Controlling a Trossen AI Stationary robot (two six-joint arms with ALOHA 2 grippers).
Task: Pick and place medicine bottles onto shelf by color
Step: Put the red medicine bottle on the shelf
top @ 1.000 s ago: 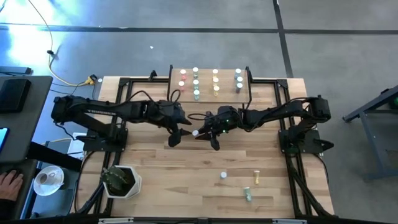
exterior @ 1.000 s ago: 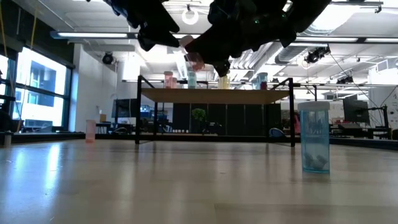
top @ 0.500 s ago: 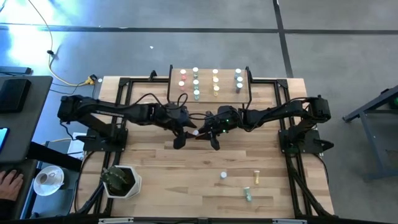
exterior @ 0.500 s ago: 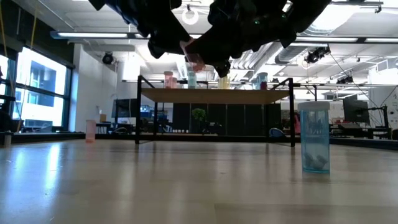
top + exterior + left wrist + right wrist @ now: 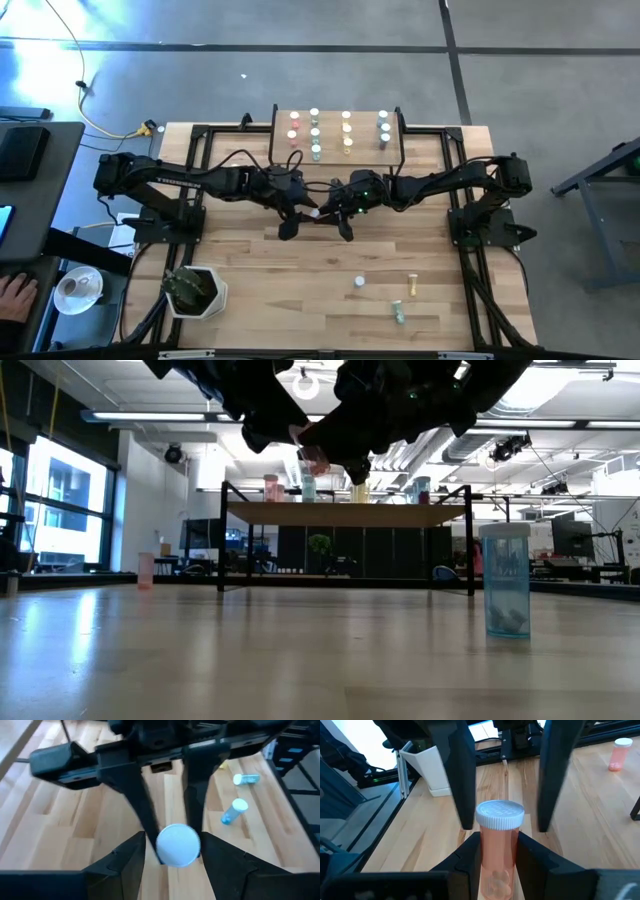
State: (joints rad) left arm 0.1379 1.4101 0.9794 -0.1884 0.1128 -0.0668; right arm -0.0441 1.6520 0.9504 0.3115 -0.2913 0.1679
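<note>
Right hand [image 5: 497, 851], clenched on a small translucent pink medicine bottle with a white ribbed cap [image 5: 498, 845], holds it in the air above the middle of the light-wood plank tabletop [image 5: 250, 280], just in front of the small raised light-wood shelf on thin black legs [image 5: 335, 135]. Its two dark fingers [image 5: 468, 857] press the pink body from either side, below the cap, and the cap end sticks out beyond the fingertips. Left hand [image 5: 172, 845] meets it head-on from the opposite side: its fingers [image 5: 125, 857] stand to either side of the white cap with narrow gaps showing, so it is released around the cap rather than gripping it. In the high view the two hands sit tip to tip with the cap visible between them [image 5: 314, 212]. The bottle's long axis runs in line with the right hand's fingers, cap end pointing toward the left hand; in the low view it appears tilted, though the exact angle cannot be told. The body is see-through pink with small contents at its far end. On the shelf, bottles stand upright in rows, pink [image 5: 294, 127], green [image 5: 315, 140], yellow [image 5: 347, 135] and blue-grey [image 5: 383, 128]. Three more bottles [image 5: 400, 312] remain on the tabletop nearer the front, well apart from the hands.
</note>
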